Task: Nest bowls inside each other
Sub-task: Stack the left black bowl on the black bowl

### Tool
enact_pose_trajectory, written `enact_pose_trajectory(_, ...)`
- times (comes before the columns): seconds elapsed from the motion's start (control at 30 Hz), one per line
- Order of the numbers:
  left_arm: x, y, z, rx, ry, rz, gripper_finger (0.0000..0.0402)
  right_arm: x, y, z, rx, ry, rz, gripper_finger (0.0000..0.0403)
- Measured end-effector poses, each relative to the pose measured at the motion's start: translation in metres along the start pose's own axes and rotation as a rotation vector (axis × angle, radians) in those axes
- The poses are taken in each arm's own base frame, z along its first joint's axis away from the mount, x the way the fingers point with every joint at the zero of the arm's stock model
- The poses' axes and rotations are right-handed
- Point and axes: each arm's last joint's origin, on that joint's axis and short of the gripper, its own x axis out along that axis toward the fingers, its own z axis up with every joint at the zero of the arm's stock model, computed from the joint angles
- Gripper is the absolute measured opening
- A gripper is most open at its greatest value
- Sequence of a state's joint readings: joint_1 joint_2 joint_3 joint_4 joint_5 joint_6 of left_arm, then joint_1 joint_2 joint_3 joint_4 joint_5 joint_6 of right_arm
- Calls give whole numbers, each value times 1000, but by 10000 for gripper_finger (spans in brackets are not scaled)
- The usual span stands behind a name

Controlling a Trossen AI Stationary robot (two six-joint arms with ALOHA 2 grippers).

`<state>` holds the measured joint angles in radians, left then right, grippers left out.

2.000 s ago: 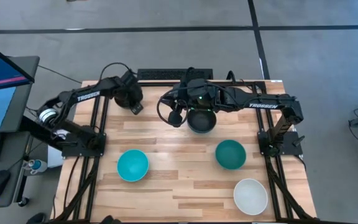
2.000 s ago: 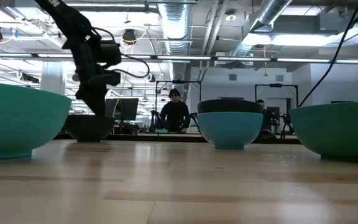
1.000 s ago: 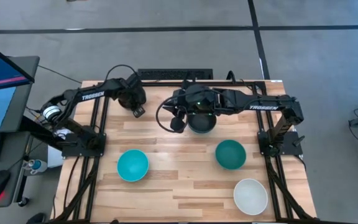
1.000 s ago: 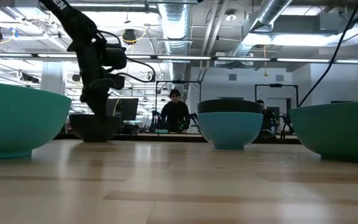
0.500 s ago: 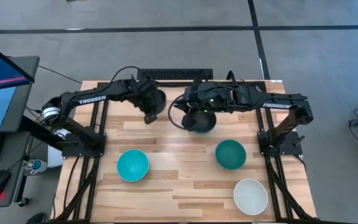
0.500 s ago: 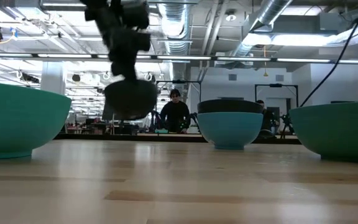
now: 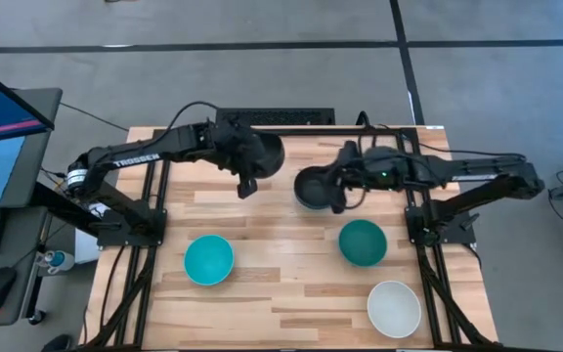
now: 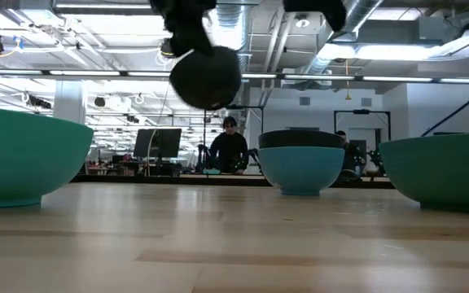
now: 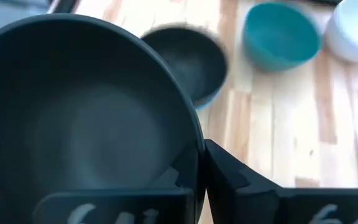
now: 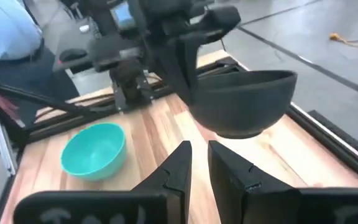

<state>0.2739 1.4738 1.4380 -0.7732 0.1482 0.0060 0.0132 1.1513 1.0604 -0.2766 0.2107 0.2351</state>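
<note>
The surface (image 7: pixel 291 284) has open boards mid-front; the turquoise (image 7: pixel 208 258), teal-green (image 7: pixel 363 242) and white (image 7: pixel 394 307) bowls sit along its front half, well apart; the left tool (image 7: pixel 245 181), clenched on a black bowl (image 7: pixel 260 154) aloft near the rear edge, should centre it level over the black-in-blue stack (image 7: pixel 313 187) before lowering; the right tool (image 7: pixel 341 198), just beside that stack, looks empty and narrowly parted.

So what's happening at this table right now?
The left pincer is shut on the rim of a black bowl, carrying it in the air toward a black bowl already nested in the sky-blue bowl. The right pincer draws back from beside that stack, holding nothing. The turquoise bowl, teal-green bowl and white bowl sit apart, not yet stacked.
</note>
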Motion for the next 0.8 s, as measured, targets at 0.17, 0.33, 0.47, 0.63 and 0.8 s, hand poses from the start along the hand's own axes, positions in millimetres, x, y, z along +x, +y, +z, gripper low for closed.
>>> enact_pose_trajectory(0.17, 0, -11, 7, -21, -58, -41, 0, -18, 0, -29, -109, 2, 46, 77)
enact_pose_trajectory(0.33, 3, -13, 13, -40, -106, -54, 0, -38, -3, -43, -74, -123, 94, 77)
enact_pose_trajectory(0.47, 26, -17, 18, -85, -85, -124, 0, -50, -13, -58, -29, -169, 58, 77)
enact_pose_trajectory(0.63, 63, -29, 38, -20, 30, -161, 0, -61, -21, -76, 12, -185, 32, 77)
enact_pose_trajectory(0.8, 69, -36, 74, 88, 28, -119, 0, -68, -27, -87, 36, -198, 14, 77)
